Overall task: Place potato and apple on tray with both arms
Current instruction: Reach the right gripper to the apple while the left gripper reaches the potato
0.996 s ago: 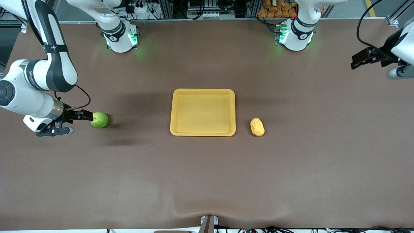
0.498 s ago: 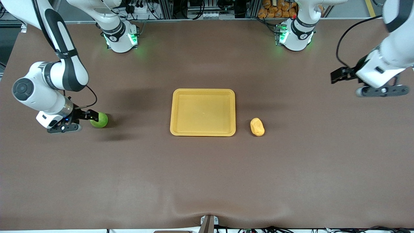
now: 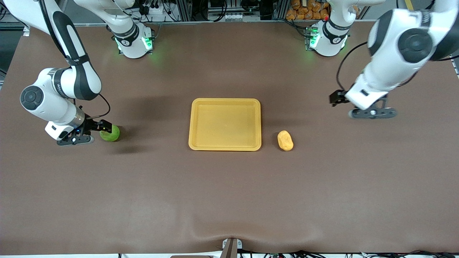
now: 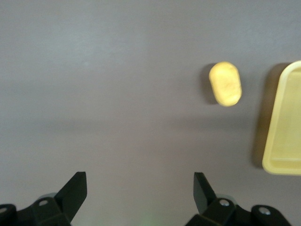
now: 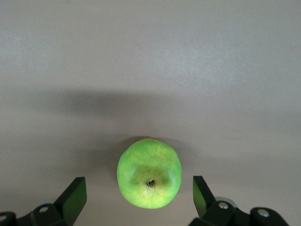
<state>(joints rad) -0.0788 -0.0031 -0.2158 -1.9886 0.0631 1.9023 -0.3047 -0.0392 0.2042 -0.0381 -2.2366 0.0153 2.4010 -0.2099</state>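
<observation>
The green apple [image 3: 111,133] lies on the table toward the right arm's end. My right gripper [image 3: 103,126] is low at it and open; in the right wrist view the apple [image 5: 149,173] sits between the fingers of my right gripper [image 5: 139,189] with a gap on each side. The yellow-orange tray [image 3: 224,100] lies mid-table. The potato [image 3: 285,140] lies beside it toward the left arm's end. My left gripper [image 3: 334,98] is open and empty over bare table, apart from the potato. The left wrist view shows my left gripper [image 4: 139,186], the potato [image 4: 225,84] and the tray's corner [image 4: 282,127].
The two arm bases [image 3: 132,41] [image 3: 328,39] stand at the table's edge farthest from the front camera. The brown table top [image 3: 229,193] stretches wide nearer the front camera. A small bracket [image 3: 231,247] sits at that near edge.
My left arm has swung in from the table's end toward the potato and the tray. My right gripper has shifted a little closer onto the apple, which has not moved.
</observation>
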